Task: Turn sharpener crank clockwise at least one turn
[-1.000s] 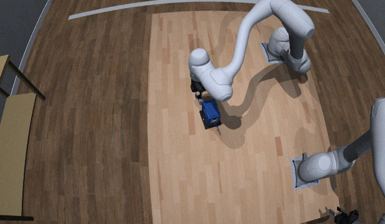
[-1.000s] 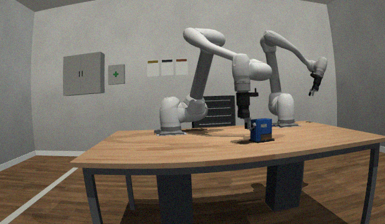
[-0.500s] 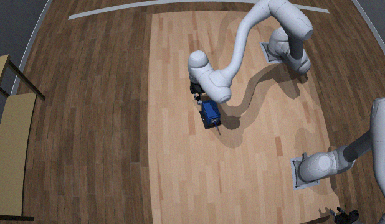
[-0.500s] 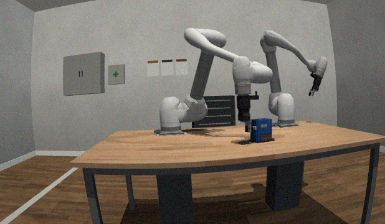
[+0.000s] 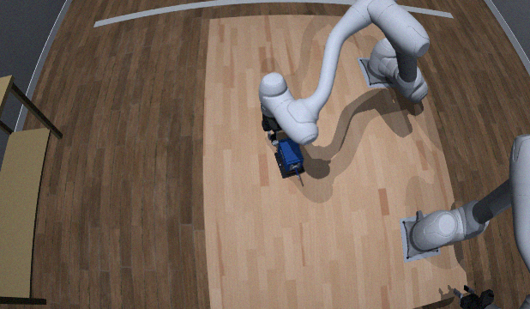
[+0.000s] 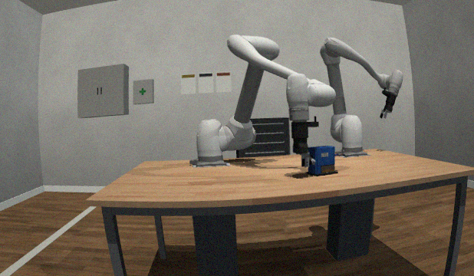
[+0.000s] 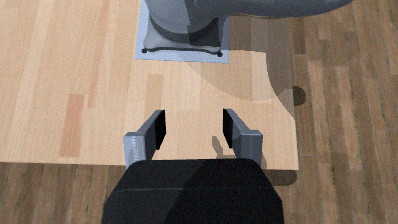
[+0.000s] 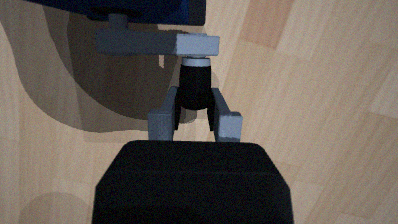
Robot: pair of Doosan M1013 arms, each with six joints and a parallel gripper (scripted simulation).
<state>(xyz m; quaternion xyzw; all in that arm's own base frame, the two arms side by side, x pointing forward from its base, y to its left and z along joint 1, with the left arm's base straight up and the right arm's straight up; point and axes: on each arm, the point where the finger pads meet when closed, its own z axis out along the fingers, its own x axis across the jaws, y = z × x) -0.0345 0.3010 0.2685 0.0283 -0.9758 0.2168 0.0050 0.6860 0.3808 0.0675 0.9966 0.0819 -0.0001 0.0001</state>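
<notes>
Gripping the black crank knob, right jaws hold it pointing away from the sharpener.

The blue, boxy sharpener is standing upright on its dark base, just beyond the fingertips closing on its crank. The crank's grey arm is lying crosswise ahead of those fingers, its black knob sitting between them.
</notes>
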